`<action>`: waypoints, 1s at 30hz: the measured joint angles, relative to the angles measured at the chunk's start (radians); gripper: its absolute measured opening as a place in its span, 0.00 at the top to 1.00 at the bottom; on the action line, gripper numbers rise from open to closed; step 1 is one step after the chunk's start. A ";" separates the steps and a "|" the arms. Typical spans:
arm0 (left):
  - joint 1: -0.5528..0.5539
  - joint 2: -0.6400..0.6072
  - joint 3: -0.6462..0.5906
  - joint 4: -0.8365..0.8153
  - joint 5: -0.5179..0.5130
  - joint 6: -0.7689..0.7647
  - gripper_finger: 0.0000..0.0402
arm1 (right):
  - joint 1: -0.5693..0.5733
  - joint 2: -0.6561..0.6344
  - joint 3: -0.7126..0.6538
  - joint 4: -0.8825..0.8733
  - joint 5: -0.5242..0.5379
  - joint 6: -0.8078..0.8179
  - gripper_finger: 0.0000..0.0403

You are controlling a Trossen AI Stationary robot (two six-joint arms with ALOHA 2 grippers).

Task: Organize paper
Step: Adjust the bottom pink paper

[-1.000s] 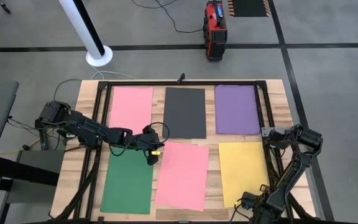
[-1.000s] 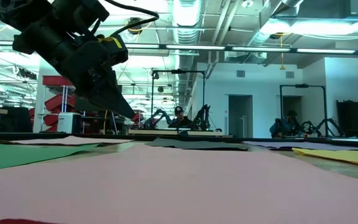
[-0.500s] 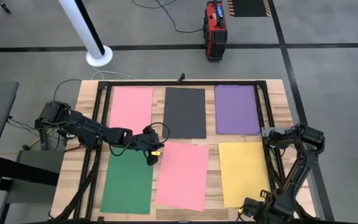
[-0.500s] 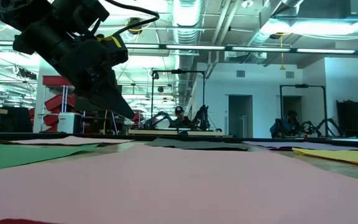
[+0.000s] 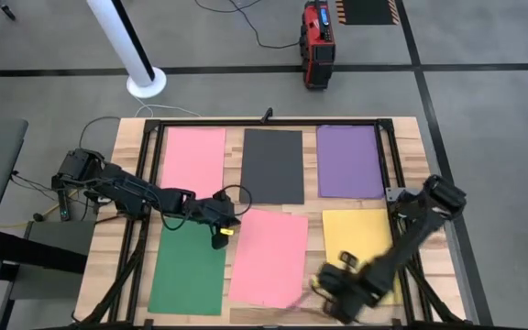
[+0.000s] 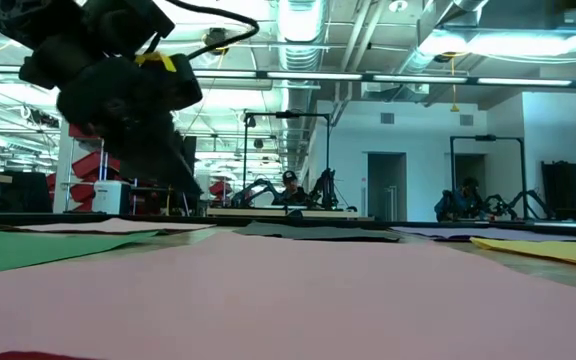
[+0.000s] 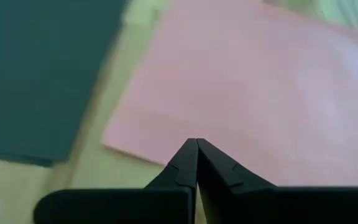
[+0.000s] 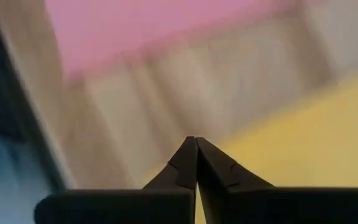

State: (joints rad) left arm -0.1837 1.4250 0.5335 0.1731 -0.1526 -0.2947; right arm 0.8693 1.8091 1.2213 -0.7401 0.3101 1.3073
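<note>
- The table is pale planked wood with a thin black frame around the work area; six thin, flat, matte rectangular sheets lie on it in two rows of three.
- Far row, left to right: a pink sheet, a dark grey sheet, a purple sheet. All lie flat, apart from one another with bare wood between.
- Near row, left to right: a green sheet, a second pink sheet set slightly askew, a yellow sheet partly covered by the right arm.
- No tray, bin or other holder is on the table; every sheet rests directly on the wood.
- The left gripper hangs over the strip of wood between the green sheet and the near pink sheet, by their far corners. In the left wrist view its two dark pointed fingers are pressed tip to tip with nothing between them, above the pink sheet's corner; in the low view the gripper is clear of the paper.
- The right gripper is low over the table between the near pink sheet and the yellow sheet, blurred in the high view. In the right wrist view its fingers meet at the tips, clenched on nothing, with wood, pink and yellow beneath.
</note>
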 joint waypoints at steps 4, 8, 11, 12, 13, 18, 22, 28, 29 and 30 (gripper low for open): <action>0.000 0.000 0.000 -0.053 0.025 0.014 1.00 | -0.154 0.001 -0.027 0.123 0.004 -0.234 1.00; -0.008 0.000 0.000 -0.070 -0.013 0.031 1.00 | -0.302 0.000 -0.064 0.275 0.002 -0.418 1.00; -0.022 -0.021 -0.003 -0.073 -0.037 0.037 1.00 | -0.389 0.002 -0.090 0.365 -0.003 -0.506 1.00; -0.029 -0.038 -0.012 -0.047 -0.039 0.038 1.00 | -0.413 0.007 -0.093 0.390 -0.004 -0.525 1.00; -0.036 -0.055 -0.025 -0.009 -0.039 0.039 1.00 | -0.434 0.013 -0.093 0.409 -0.005 -0.539 1.00; -0.047 -0.212 -0.140 0.187 -0.019 0.028 1.00 | -0.502 0.057 -0.095 0.462 -0.034 -0.582 1.00; -0.047 -0.332 -0.206 0.175 -0.020 -0.009 1.00 | -0.520 0.106 -0.095 0.485 -0.070 -0.586 1.00; -0.046 -0.456 -0.264 0.132 -0.042 -0.039 1.00 | -0.525 0.156 -0.089 0.502 -0.129 -0.607 1.00; -0.046 -0.471 -0.265 0.119 -0.050 -0.047 1.00 | -0.524 0.162 -0.089 0.505 -0.139 -0.618 1.00; -0.046 -0.488 -0.269 0.101 -0.056 -0.056 1.00 | -0.525 0.164 -0.088 0.503 -0.149 -0.627 1.00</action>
State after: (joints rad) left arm -0.2298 0.9365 0.2641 0.2744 -0.2085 -0.3509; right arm 0.3447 1.9728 1.1328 -0.2373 0.1614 0.6798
